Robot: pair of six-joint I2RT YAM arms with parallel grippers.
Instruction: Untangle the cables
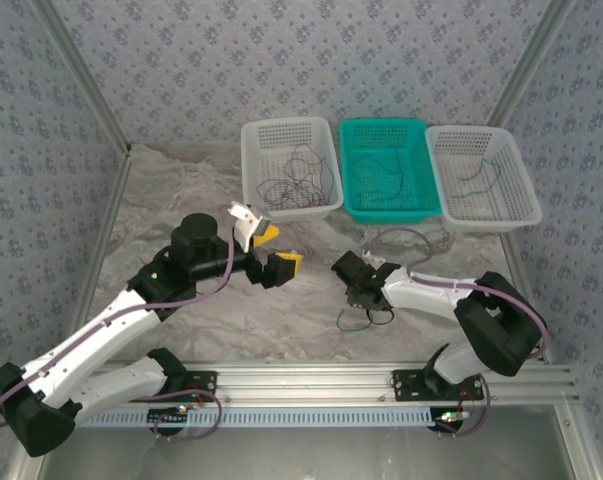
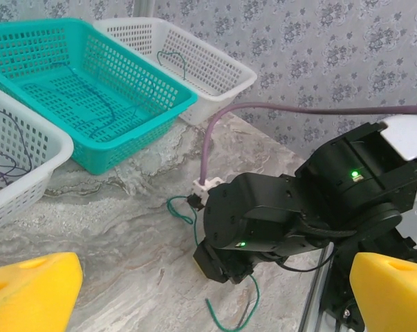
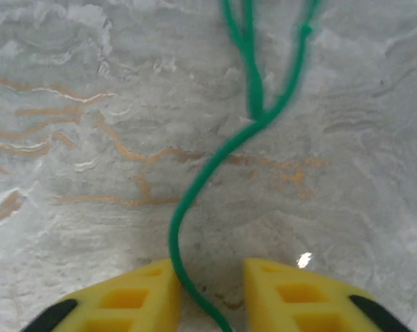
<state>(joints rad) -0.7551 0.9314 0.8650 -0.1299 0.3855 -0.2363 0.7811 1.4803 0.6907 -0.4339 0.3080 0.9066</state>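
A thin green cable (image 1: 359, 320) lies loose on the marble table. My right gripper (image 1: 357, 292) points down over it. In the right wrist view the green cable (image 3: 194, 187) runs between the yellow fingers (image 3: 135, 297) and rests against the left one. The right gripper (image 3: 209, 273) still has a gap wider than the cable. My left gripper (image 1: 268, 256) hovers open and empty to the left. Its wrist view shows the green cable (image 2: 182, 214) curling out from under the right arm's black head (image 2: 256, 228).
Three baskets stand at the back. A white one (image 1: 291, 123) holds dark cables (image 1: 296, 180), a teal one (image 1: 381, 124) holds a blue cable (image 1: 391, 175), and a second white one (image 1: 471, 131) holds a green cable (image 1: 481, 175). Patterned walls close in both sides.
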